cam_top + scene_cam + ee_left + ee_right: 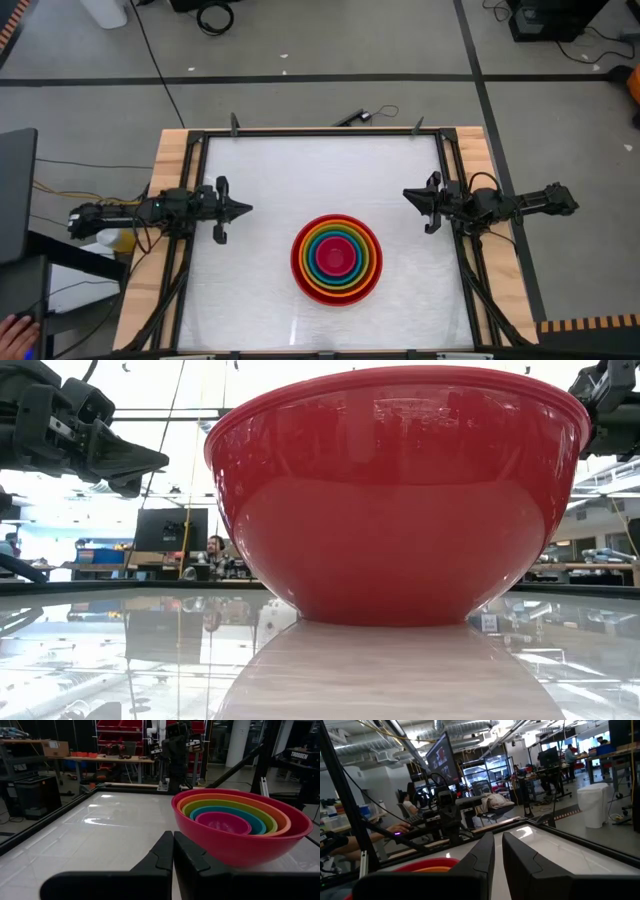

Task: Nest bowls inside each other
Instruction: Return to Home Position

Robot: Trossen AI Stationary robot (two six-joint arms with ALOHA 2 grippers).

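Plainly, the left claw [173, 845] has its two dark fingers pressed together, holding nothing, and hangs over the left part of the table [250, 300], pointing inward. The right claw [408, 195] mirrors it over the right part, its fingers closed to a thin slit and likewise holding nothing. Both tips are well apart from the bowls, and bare white table lies between each claw and the stack. Open surface also stretches from the stack to the far black frame rail [320, 132], while much less room lies between the stack and the near edge. Black rails border the white surface, and wooden strips [150, 250] run outside them on the left and right. The bowls sit slightly right of the table's middle and toward its near side, all five nested upright in one stack. The red bowl [235, 850] is outermost and rests on the table. Inside it come the orange bowl [283, 821], the yellow-green bowl [271, 823], the blue bowl [258, 825] and the pink bowl [222, 823] in the centre. From above their rims form near-concentric rings. From table height only the red bowl's glossy wall shows, mirrored faintly in the shiny surface.
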